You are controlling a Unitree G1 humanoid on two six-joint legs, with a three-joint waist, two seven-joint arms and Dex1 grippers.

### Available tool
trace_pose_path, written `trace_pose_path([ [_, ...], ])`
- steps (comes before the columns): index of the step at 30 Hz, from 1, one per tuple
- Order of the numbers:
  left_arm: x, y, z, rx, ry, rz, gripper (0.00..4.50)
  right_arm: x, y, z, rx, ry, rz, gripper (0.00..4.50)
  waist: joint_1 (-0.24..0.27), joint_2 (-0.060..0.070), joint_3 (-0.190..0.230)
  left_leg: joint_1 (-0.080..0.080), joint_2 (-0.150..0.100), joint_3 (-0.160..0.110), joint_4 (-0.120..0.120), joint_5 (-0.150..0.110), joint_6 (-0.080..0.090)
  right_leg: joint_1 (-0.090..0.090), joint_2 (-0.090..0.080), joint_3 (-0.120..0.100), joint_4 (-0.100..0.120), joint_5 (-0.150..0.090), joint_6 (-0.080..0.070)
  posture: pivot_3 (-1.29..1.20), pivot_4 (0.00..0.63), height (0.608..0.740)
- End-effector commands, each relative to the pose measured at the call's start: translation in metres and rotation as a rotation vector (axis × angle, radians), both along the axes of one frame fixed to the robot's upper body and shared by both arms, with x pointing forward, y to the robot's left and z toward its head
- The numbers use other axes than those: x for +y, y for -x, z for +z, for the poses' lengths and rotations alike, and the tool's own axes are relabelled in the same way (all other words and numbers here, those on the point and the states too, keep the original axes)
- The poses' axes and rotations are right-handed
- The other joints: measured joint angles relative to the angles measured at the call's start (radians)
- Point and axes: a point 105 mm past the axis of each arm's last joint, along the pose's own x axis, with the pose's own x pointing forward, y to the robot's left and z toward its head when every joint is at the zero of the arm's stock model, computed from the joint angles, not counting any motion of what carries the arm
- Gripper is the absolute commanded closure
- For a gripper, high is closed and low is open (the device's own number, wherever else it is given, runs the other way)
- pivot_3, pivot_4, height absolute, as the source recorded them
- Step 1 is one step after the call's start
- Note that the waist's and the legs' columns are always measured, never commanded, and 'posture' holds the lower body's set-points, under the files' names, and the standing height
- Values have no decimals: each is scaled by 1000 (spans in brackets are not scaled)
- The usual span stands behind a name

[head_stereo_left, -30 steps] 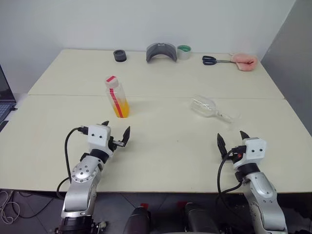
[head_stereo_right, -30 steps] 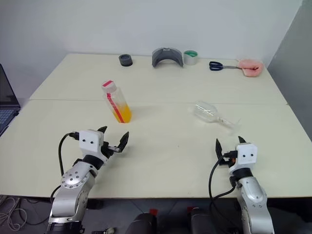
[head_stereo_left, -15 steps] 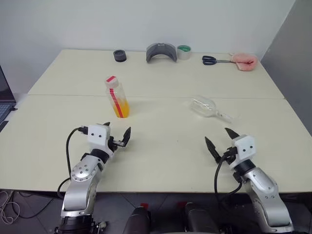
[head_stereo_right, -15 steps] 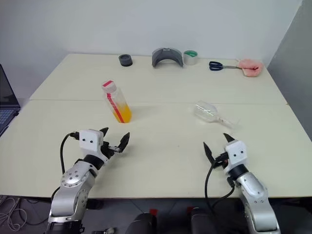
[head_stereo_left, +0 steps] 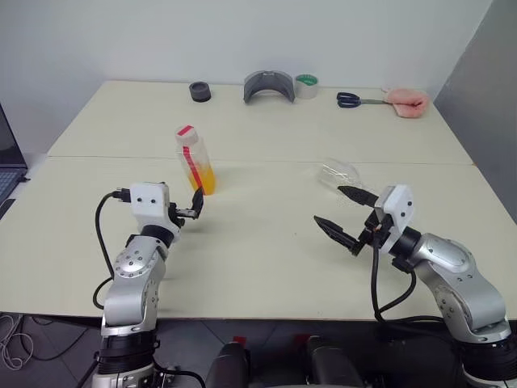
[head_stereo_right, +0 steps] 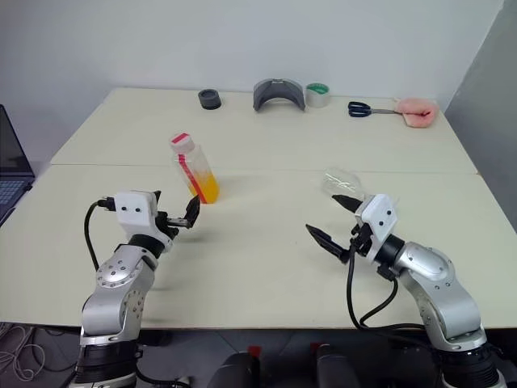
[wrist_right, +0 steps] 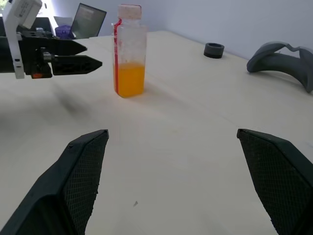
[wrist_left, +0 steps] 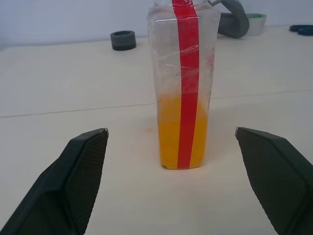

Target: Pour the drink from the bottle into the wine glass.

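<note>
Looking at my feed: the table (head_stereo_left: 266,267) is a big pale surface with a seam running across it at mid-depth, and the near half is mostly bare, so there's decent room between the two arms. The clutter sits along the far edge: a black ring (head_stereo_left: 199,91) at about 11 o'clock, a grey curved piece (head_stereo_left: 268,84) and a tape roll (head_stereo_left: 305,85) at 12, then scissors (head_stereo_left: 355,100) and a pink thing (head_stereo_left: 406,100) toward 1 o'clock. A laptop (head_stereo_right: 12,166) peeks in off the table's left edge at 9.

The bottle (head_stereo_left: 195,159) stands upright just on my side of the seam, at roughly 10 o'clock from table centre, white cap on, with the drink (wrist_left: 182,138) filling about the bottom third. The wine glass (head_stereo_left: 341,176) is lying on its side at about 2 o'clock, partly hidden behind my right arm's upper finger.

The left gripper (wrist_left: 171,181) is wide open and empty, pointing straight at the bottle, just short of it and not touching. The right gripper (head_stereo_left: 346,217) is also spread wide with nothing in it, hanging above the table just in front of the wine glass and aimed toward 9 o'clock, across at the bottle and the other arm.
</note>
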Motion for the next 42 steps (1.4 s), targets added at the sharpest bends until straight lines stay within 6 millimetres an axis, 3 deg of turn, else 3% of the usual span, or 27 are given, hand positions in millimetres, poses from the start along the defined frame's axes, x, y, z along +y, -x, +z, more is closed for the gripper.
trace_pose_path([
  [1,-4,-5,12,-33,21,-5,20,9,7,12,-31,-3,79,0,0,0,0,0,0,0,0,0,0,0,0,0,0,0,0,0,150,740],
  [20,-17,-49,37,-75,15,-4,20,27,10,19,-42,0,154,0,0,0,0,0,0,0,0,0,0,0,0,-1,0,0,0,0,150,740],
  [31,-15,-74,55,-116,-5,29,20,31,9,22,-48,3,153,0,0,0,0,0,0,0,0,0,0,-1,0,-1,0,0,0,0,150,740],
  [42,-18,-84,56,-112,-14,29,20,31,8,25,-54,10,145,0,0,0,0,-1,0,0,0,0,0,-1,0,-1,0,0,0,0,150,740],
])
